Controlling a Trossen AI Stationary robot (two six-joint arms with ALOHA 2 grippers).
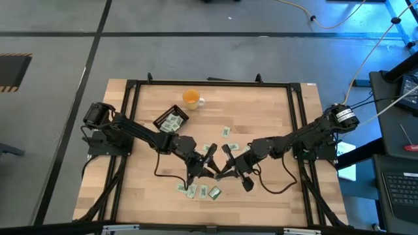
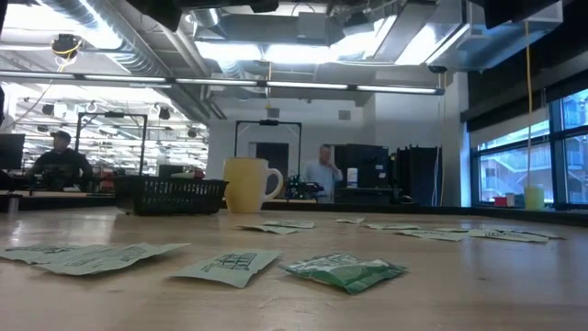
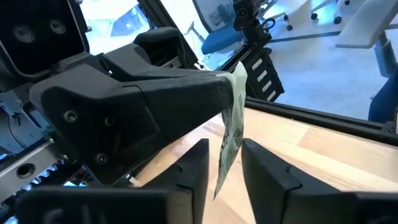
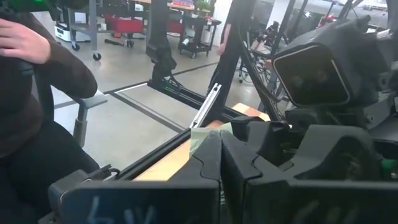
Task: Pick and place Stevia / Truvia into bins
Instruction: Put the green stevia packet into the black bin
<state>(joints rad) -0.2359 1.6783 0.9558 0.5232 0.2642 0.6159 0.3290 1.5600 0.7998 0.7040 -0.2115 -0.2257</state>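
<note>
Over the middle of the table my right gripper (image 1: 226, 166) is shut on one pale green and white Stevia sachet (image 3: 230, 130), which also shows in the right wrist view (image 4: 202, 134). My left gripper (image 3: 225, 158) faces it, open, one finger on each side of the hanging sachet; I cannot tell if they touch it. The black tray (image 1: 171, 121) stands at the far left with sachets inside. More sachets (image 1: 198, 190) lie flat on the wood. My right gripper pinches the sachet's upper end (image 3: 238, 78) between the free ends of its two fingers. The fingers come in about level from the table's right side. The sachet hangs edge-down below them, clear of the table, between my left gripper's fingers.
An orange cup (image 1: 191, 98) with a white handle stands beside the tray at the far edge. Loose sachets (image 1: 226, 132) are scattered in the middle, and several lie near the front edge (image 2: 344, 269). A black frame (image 1: 297, 117) borders the table. People are in the room beyond.
</note>
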